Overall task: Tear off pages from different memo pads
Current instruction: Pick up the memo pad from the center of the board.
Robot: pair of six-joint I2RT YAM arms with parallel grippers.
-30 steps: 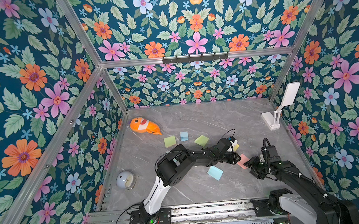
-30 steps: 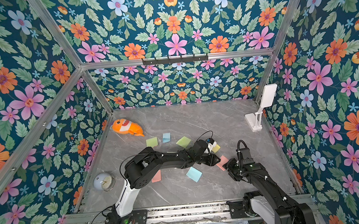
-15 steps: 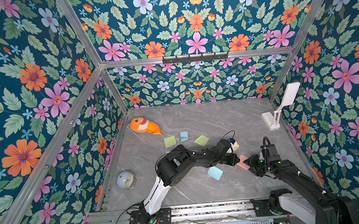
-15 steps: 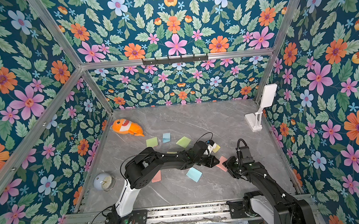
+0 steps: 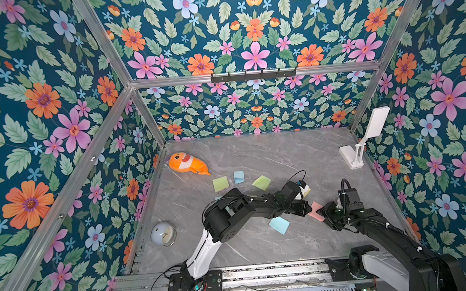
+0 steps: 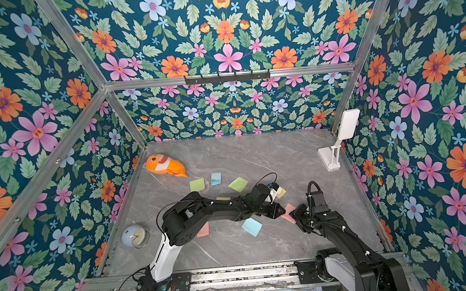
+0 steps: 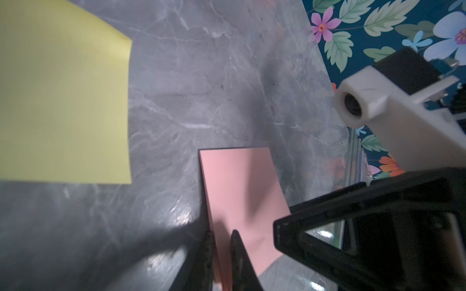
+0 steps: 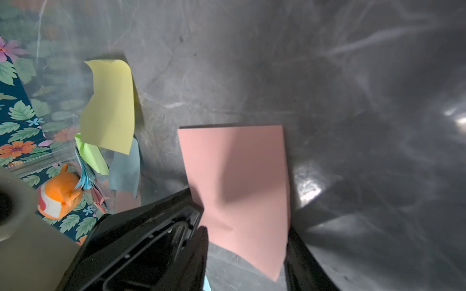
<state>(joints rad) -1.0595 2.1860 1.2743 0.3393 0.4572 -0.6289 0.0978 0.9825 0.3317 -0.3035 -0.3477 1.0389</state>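
A pink memo pad (image 5: 316, 211) lies on the grey floor at the front right, between my two grippers. In the left wrist view my left gripper (image 7: 222, 233) is shut on the near edge of the pad's top pink page (image 7: 239, 186). In the right wrist view my right gripper (image 8: 245, 239) straddles the pad (image 8: 239, 176), a finger against each of two opposite edges. In both top views the left gripper (image 5: 307, 209) reaches in from the left and the right gripper (image 5: 325, 211) from the right. A yellow pad (image 5: 306, 190) lies just behind, half hidden by the left wrist.
Two green squares (image 5: 220, 183) (image 5: 261, 182) and a blue one (image 5: 239, 177) lie mid-floor. Another blue square (image 5: 279, 225) sits under the left arm, with a pink one (image 6: 203, 229) near its elbow. An orange plush fish (image 5: 188, 165), a white stand (image 5: 355, 156) and a small clock (image 5: 163, 234) stand around.
My left jaws have closed onto the pink page. The right gripper has edged in toward the pad and its jaws have narrowed around it. The pad has stayed in place.
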